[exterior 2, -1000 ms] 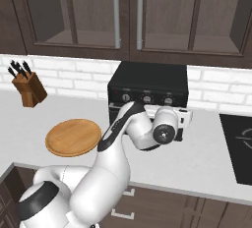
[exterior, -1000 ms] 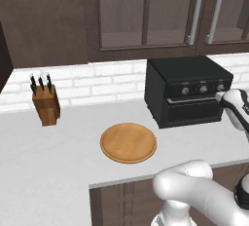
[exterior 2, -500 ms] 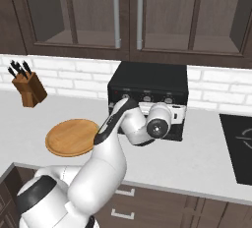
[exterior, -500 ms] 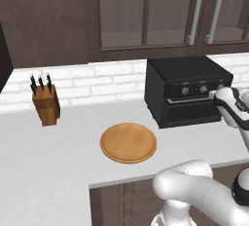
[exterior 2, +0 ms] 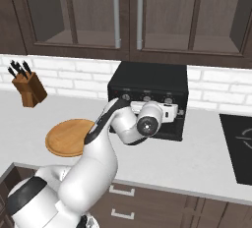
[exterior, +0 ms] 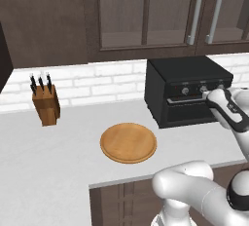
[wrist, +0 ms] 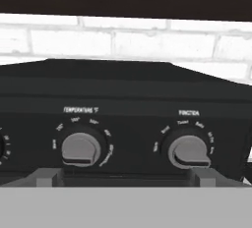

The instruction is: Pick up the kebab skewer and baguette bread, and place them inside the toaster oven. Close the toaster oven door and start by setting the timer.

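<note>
My hand is open and holds nothing, raised level with the control strip of the black boxy toaster oven, close in front of it. The oven's black drop-down door below my hand appears shut. Directly ahead of my hand sit two silver-ringed knobs: the temperature knob to one side, the function knob to the other; a third knob lies at the view's edge. The round wooden plate on the white bench lies well apart from my hand and is bare. I cannot locate the skewer or baguette; presumably inside. Risk: seizing the wrong knob, since the timer is not the one centred.
</note>
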Available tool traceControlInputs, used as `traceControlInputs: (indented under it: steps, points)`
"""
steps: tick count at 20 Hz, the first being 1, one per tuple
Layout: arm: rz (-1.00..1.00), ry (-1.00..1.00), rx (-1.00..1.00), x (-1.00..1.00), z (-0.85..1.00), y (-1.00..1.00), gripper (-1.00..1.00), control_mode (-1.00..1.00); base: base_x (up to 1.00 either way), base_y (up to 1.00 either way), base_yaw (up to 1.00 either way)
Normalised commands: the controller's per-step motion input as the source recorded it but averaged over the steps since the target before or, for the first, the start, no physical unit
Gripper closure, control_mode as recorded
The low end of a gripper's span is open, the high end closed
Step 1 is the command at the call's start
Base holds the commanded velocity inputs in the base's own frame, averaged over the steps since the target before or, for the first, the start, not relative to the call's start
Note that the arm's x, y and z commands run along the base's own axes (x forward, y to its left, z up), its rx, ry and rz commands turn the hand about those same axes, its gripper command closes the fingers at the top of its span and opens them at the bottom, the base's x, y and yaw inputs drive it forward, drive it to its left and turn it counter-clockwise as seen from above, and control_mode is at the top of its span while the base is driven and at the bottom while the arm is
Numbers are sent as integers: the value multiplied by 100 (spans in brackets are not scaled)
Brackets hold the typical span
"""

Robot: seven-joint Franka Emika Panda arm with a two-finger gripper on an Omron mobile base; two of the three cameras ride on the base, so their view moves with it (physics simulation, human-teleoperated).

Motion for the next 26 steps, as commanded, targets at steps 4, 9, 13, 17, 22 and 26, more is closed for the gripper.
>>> traceControlInputs:
  steps: [4, 9, 13, 17, 22, 26]
  points:
    - [0, 0, -1, 0, 0, 51, -100, -100, 0, 0, 0]
    - [0, 0, 0, 0, 0, 40, -100, -100, 0, 0, 0]
    - [0, 6, 0, 0, 2, 0, -100, -100, 0, 0, 0]
    - [0, 2, 0, 0, 0, 14, -100, -100, 0, 0, 0]
    - [0, 0, 0, 0, 0, 39, -100, -100, 0, 0, 0]
    - [0, 0, 0, 1, 3, 26, -100, -100, 0, 0, 0]
